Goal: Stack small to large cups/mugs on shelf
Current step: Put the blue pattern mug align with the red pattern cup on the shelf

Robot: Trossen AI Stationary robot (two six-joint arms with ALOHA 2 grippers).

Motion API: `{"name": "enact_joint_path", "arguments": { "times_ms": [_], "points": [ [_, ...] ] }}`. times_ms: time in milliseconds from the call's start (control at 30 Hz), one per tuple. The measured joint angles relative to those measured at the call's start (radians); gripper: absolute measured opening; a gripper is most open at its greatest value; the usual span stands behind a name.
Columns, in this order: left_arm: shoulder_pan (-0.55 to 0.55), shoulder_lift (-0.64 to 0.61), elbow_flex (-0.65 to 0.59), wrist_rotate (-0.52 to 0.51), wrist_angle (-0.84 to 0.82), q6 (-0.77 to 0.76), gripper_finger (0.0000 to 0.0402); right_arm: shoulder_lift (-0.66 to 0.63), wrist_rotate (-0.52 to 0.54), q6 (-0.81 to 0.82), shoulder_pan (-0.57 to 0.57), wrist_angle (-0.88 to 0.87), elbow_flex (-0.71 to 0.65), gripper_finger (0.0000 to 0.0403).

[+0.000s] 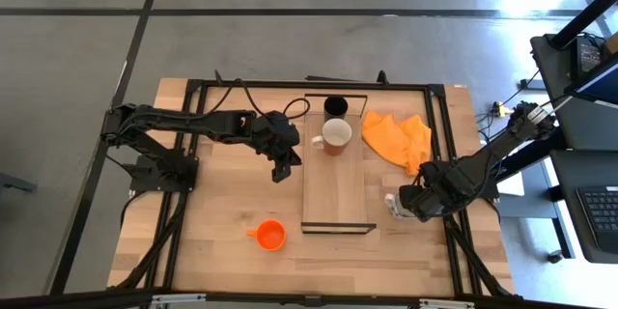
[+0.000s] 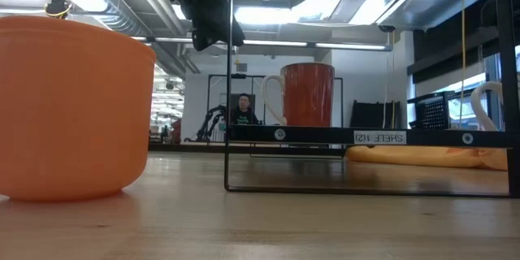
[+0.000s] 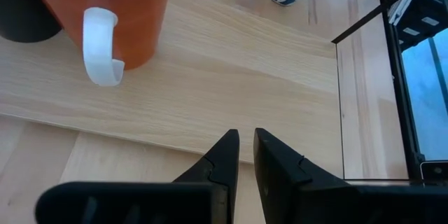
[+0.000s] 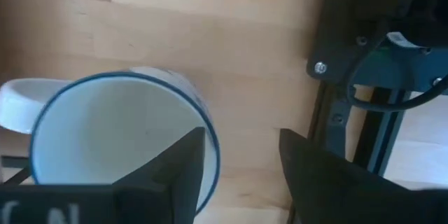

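The left arm stretches across the table, elbow bent, and its left gripper [image 1: 282, 166] hangs just off the long edge of the shelf [image 1: 336, 208]. Its fingers [image 3: 222, 159] sit nearly together with only a thin slit between them, nothing held. Just ahead of those fingertips on the shelf board stands the orange-and-white mug [image 3: 105, 14], its handle turned toward them, and the black tumbler [image 1: 335, 106] is right behind it, cut off at the wrist picture's edge.

On the other side, the right arm reaches in low and its right gripper [image 1: 406, 205] is at the blue-patterned white mug [image 4: 115, 136] beside the shelf. The fingers [image 4: 175, 164] are spread, one over the mug's rim, the other outside the wall, not visibly pressing.

The orange cup [image 1: 270, 236] sits alone on the table, well clear of both sets of fingers. The orange cloth [image 1: 398, 138] lies beyond the right fingers. From the low view, the blue-patterned mug is almost entirely cut off at the edge.
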Motion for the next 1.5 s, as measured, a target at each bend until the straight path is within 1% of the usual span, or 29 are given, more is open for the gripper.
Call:
{"name": "enact_joint_path", "arguments": {
  "times_ms": [267,400,533,700,867,1100,1233,1500],
  "points": [
    [0.000,0.000,0.000,0.002,0.000,0.000,0.0039,0.000,0.004,0.000,0.000,0.021,0.000,0.0186],
    [0.000,0.000,0.000,0.002,0.000,0.000,0.0039,0.000,0.042,-0.001,0.000,0.067,0.000,0.0186],
    [0.000,0.000,0.000,-0.003,0.000,0.000,0.0039,0.000,0.067,0.002,0.000,0.066,0.000,0.0186],
    [0.000,0.000,0.000,-0.004,0.001,-0.001,0.0039,0.000,0.055,0.003,0.000,0.065,-0.021,0.0186],
    [0.000,0.000,0.000,-0.004,0.000,-0.003,0.0039,0.001,0.034,0.004,-0.001,0.156,-0.068,0.0186],
    [0.000,0.000,0.000,-0.005,0.000,-0.004,0.0039,0.001,0.033,0.005,-0.001,0.187,-0.094,0.0183],
    [0.000,0.000,0.000,-0.005,0.000,-0.005,0.0039,0.001,0.031,0.005,0.000,0.193,-0.099,0.0156],
    [0.000,0.000,0.000,-0.018,0.000,-0.004,0.0039,0.001,0.030,0.003,0.000,0.193,-0.099,0.0071]
  ]
}}
